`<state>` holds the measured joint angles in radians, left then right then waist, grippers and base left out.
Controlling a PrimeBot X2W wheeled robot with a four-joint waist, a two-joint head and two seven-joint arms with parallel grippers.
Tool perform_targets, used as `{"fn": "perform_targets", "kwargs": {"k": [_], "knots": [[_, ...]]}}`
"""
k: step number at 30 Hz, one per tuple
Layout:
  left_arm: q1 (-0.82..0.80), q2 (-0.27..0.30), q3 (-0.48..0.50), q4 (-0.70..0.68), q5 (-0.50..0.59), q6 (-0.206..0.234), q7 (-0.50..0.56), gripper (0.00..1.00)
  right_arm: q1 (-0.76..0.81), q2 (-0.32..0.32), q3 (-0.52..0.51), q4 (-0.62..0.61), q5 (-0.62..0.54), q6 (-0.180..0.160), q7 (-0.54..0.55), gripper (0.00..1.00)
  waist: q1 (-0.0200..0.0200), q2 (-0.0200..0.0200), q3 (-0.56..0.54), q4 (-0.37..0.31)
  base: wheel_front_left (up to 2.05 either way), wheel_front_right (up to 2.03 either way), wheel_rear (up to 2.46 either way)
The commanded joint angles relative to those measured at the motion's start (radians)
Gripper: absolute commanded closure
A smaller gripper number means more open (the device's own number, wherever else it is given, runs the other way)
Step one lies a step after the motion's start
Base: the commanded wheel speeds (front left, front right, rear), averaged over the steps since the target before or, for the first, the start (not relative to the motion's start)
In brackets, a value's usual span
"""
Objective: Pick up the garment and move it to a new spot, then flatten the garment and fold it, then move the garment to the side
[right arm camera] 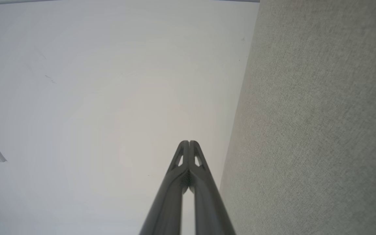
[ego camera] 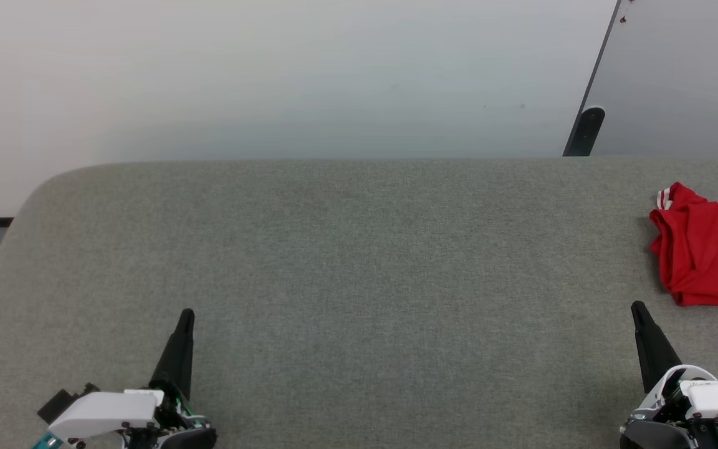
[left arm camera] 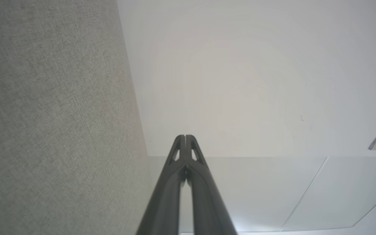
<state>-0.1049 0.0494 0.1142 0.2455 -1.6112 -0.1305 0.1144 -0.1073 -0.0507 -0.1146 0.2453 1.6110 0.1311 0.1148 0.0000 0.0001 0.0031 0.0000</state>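
Right gripper (ego camera: 641, 315) and left gripper (ego camera: 185, 317): both closed, empty, over the near edge of the grey felt-covered tabletop (ego camera: 359, 249). Red knit garment with striped white trim (ego camera: 708, 255): bunched on the tabletop's right side. Likely light and limp; pinch a raised fold.

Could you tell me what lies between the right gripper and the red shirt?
Only bare grey tabletop separates right gripper and shirt, in the head view.
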Motion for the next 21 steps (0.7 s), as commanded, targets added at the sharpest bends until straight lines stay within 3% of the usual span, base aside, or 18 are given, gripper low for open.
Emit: {"fn": "perform_targets", "kwargs": {"k": [1, 21], "knots": [[-0.007, 0.0, 0.001, -0.002, -0.004, -0.001, 0.003, 1.0, -0.003, 0.002, 0.0, -0.002, 0.004, -0.001, 0.002, 1.0, 0.0, -0.0001, 0.0, 0.0, 0.0, 0.0, 0.0], [-0.007, 0.0, 0.001, -0.002, -0.004, -0.001, 0.003, 1.0, -0.003, 0.002, 0.0, -0.002, 0.004, -0.001, 0.002, 1.0, 0.0, -0.0001, 0.0, 0.0, 0.0, 0.0, 0.0]]}}
